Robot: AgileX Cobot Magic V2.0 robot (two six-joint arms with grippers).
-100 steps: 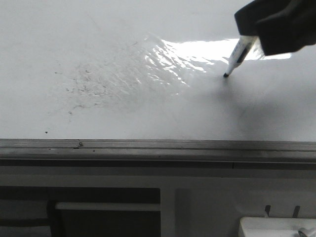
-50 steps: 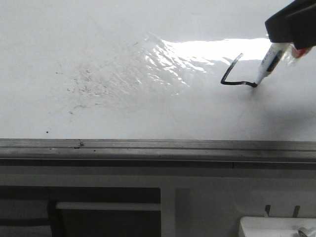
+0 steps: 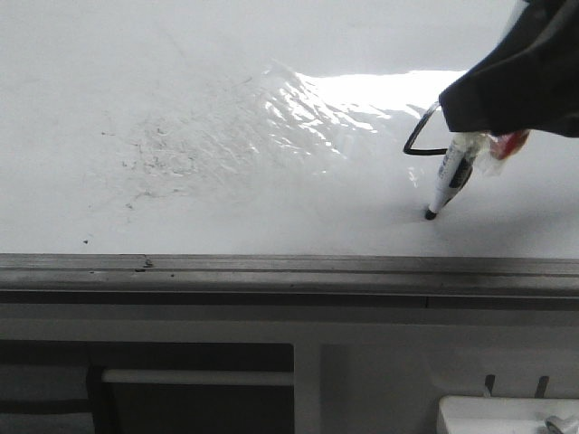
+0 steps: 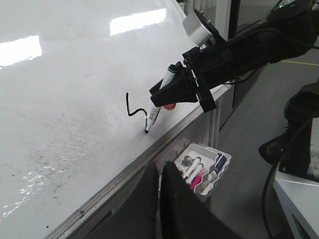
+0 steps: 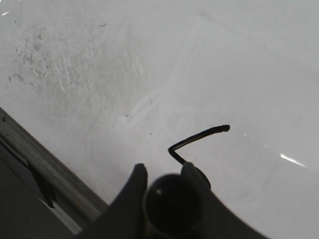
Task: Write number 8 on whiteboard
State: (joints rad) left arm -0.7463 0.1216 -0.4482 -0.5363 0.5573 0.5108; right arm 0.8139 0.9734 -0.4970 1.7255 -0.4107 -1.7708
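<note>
Right black gripper (image 3: 466, 136) pinching a white marker with black tip (image 3: 450, 179), tip touching the large glossy white whiteboard (image 3: 226, 81) near its grey metal edge rail (image 3: 271, 267). Thin black unfinished number 8 (image 4: 134, 107) just beside the marker tip, right of the wrinkled shiny patch (image 3: 298, 117). Left gripper (image 4: 160, 199) pressed together off the board's near edge, holding nothing.

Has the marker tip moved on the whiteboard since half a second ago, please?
Yes. The marker tip has come down towards the grey edge rail and slightly left, extending the number 8 stroke on the whiteboard.
</note>
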